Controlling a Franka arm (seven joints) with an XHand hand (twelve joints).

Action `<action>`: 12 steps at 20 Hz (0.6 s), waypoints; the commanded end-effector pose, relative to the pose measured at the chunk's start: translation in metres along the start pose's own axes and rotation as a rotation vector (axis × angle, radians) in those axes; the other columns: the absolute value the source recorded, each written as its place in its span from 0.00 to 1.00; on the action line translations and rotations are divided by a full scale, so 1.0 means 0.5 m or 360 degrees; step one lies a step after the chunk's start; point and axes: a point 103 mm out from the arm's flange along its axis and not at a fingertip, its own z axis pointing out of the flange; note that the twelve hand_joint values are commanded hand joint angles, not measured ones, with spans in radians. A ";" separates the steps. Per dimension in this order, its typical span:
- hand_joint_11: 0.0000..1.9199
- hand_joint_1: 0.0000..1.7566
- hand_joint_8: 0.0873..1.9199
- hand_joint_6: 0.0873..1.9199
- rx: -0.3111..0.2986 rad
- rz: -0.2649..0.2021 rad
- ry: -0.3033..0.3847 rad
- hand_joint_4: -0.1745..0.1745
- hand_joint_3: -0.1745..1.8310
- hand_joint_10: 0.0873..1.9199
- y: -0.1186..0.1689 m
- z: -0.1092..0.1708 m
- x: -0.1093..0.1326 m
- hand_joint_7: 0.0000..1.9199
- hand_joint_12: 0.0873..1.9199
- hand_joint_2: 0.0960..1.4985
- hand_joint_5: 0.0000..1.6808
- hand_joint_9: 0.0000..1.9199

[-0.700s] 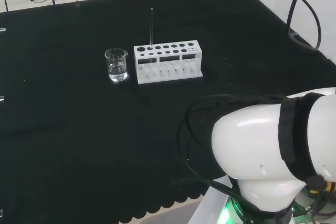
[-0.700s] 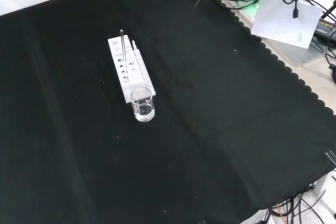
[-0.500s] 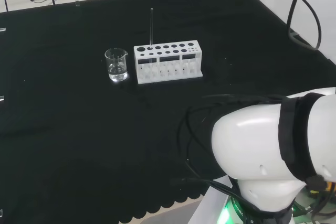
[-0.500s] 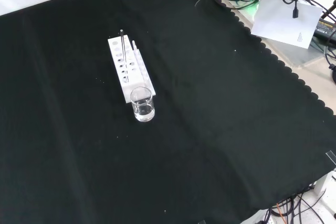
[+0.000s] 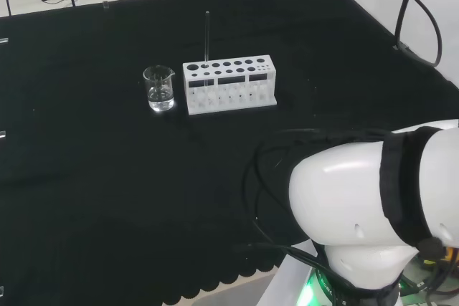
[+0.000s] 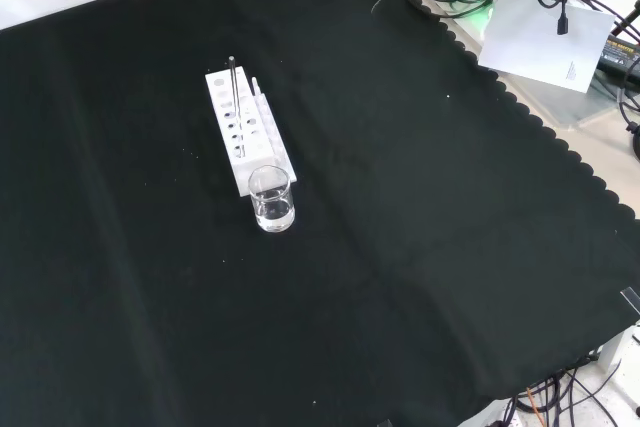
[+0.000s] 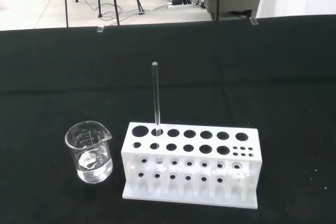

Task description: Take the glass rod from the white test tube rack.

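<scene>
Glass rod [image 7: 156,97] stands upright in the white test tube rack [image 7: 190,164], its lower end down one of the holes in the rack's back row, second from the end nearest the beaker [image 7: 90,152]. In the head view the rod [image 5: 207,36] rises well above the rack [image 5: 229,84] at the rack's left end; in the front view it [image 6: 233,80] stands toward the near end of the rack [image 6: 248,143]. Whether the hand's fingers are open or closed I cannot tell; the rod is not between them, but its place relative to them cannot be given any further.

Just beside the rack stands a small clear beaker, apart from it, with a little clear liquid in the bottom. In the head view the beaker [image 5: 159,88] is to the rack's left; in the front view the beaker [image 6: 272,199] sits at the rack's near end. The rack's other holes look vacant. Black cloth [image 6: 420,237] lies bare around the two pieces, and nothing stands close against the rod above the rack. The arm's white link [image 5: 373,213] fills the head view's lower right, well apart from the rack.
</scene>
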 end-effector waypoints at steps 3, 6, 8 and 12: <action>0.00 0.36 0.10 0.00 0.0029 -0.0010 0.0009 0.01 0.37 0.18 0.040 0.022 -0.006 0.00 0.34 0.54 0.00 0.00; 0.00 0.36 0.12 0.00 0.0042 0.0001 0.0029 0.02 0.37 0.20 0.069 0.030 -0.012 0.00 0.37 0.54 0.01 0.00; 0.00 0.36 0.12 0.00 0.0043 0.0005 0.0041 0.02 0.37 0.20 0.094 0.033 -0.017 0.00 0.38 0.54 0.01 0.00; 0.00 0.36 0.14 0.00 0.0058 -0.0010 0.0033 0.02 0.37 0.22 0.144 0.041 -0.019 0.00 0.40 0.54 0.01 0.00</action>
